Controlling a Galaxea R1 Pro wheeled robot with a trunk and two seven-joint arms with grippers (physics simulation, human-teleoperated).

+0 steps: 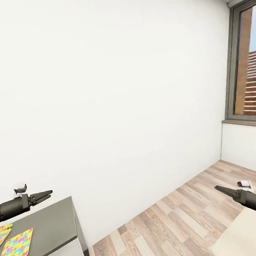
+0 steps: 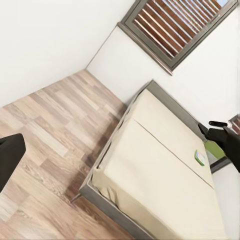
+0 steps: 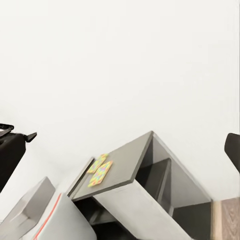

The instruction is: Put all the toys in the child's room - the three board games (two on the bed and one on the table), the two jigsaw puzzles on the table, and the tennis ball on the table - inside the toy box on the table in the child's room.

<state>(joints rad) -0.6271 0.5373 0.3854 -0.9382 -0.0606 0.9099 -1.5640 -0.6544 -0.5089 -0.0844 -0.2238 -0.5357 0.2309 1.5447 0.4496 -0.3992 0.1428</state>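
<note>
Both claws hover empty, left claw [image 1: 45,195] above table [image 1: 52,226] with jigsaw puzzles [image 1: 16,247].

A white wall [image 1: 97,87] fills most of the frame. At lower left, two jigsaw puzzles [image 1: 16,247] lie on the table [image 1: 52,226], the left gripper [image 1: 45,194] above. Lower right, the right gripper [image 1: 220,189] hangs over the bed [image 1: 252,236]. A window [image 1: 252,75] stands upper right.
</note>
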